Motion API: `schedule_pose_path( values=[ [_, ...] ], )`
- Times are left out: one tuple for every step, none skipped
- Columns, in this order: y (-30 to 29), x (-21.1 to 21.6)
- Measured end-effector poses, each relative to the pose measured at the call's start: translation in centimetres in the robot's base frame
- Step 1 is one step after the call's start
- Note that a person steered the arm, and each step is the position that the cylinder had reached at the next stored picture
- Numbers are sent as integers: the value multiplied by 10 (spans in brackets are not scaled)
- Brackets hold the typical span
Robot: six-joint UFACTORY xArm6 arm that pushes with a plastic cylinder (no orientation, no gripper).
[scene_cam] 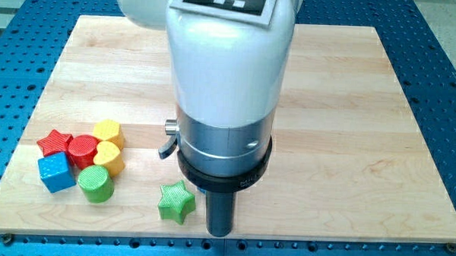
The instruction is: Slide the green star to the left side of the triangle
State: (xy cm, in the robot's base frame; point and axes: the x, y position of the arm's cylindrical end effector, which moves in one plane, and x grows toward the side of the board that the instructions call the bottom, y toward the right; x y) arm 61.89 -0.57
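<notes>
The wooden tabletop (pixel 350 109) is filling most of the view, and my arm's white and silver body (pixel 226 75) is blocking its middle. I am carrying no pincer, only the dark rod, so there is no opening or closing to report. My tip (pixel 220 233) is sitting near the view's bottom edge, just to the right of the green star (pixel 176 202), close beside it; I cannot tell whether they are touching. At the view's left, 6 blocks are clustering: blue cube (pixel 56 172), green cylinder (pixel 96 184), red cylinder (pixel 82 150), red star (pixel 54 142), yellow heart (pixel 110 159), yellow hexagon (pixel 107 131).
</notes>
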Motion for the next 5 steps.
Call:
schedule_pose_path(
  values=[
    [-5,0],
    [-31,0],
    [-55,-1],
    [-92,0],
    [-138,0]
  ],
)
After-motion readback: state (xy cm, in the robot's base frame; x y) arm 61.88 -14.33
